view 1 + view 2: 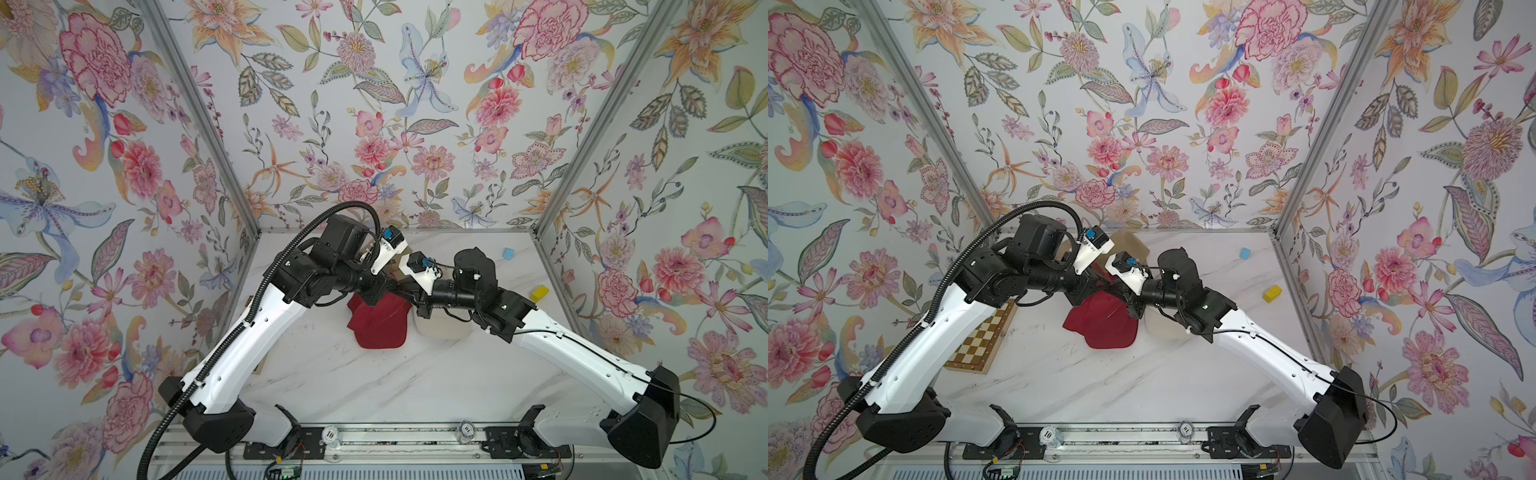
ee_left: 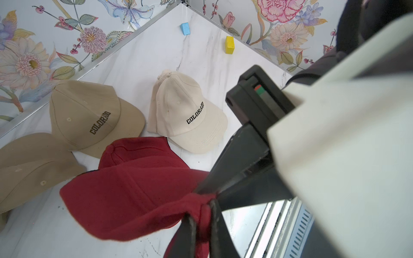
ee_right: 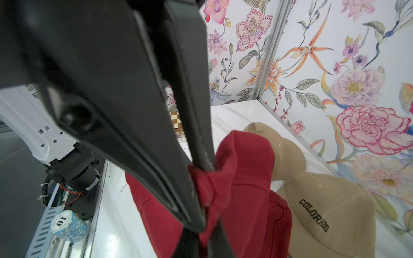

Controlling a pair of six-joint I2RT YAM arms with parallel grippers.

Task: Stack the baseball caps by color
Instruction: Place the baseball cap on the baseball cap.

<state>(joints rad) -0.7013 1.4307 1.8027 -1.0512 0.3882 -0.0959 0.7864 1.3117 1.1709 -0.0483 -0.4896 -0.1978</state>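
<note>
Red cap (image 2: 129,196) near the middle of the counter (image 2: 145,55), grabbed at one edge by both tools. Left tool (image 2: 201,211) squeezed tight on a bunch of the red cloth. Right tool (image 3: 199,176) squeezed tight on the same bunch, tip to tip with the left one. Rest of that cap lying partly over a second red cap (image 2: 134,147). Just beside these, on the robot's right, a cream cap (image 2: 187,116) with black COLORADO letters, sitting on a second cream cap (image 2: 152,111). Farther back, near the back wall, a tan cap (image 2: 89,116) with COLORADO letters, touching a second tan cap (image 2: 29,167), side by side and not stacked. Blue block (image 2: 185,29) and yellow block (image 2: 229,44) far from the caps, close to the right wall. Checkered board (image 1: 980,336) flat on the left side of the counter, partly hidden under the left arm. Poker chip (image 3: 67,223) on the rail at the front.
</note>
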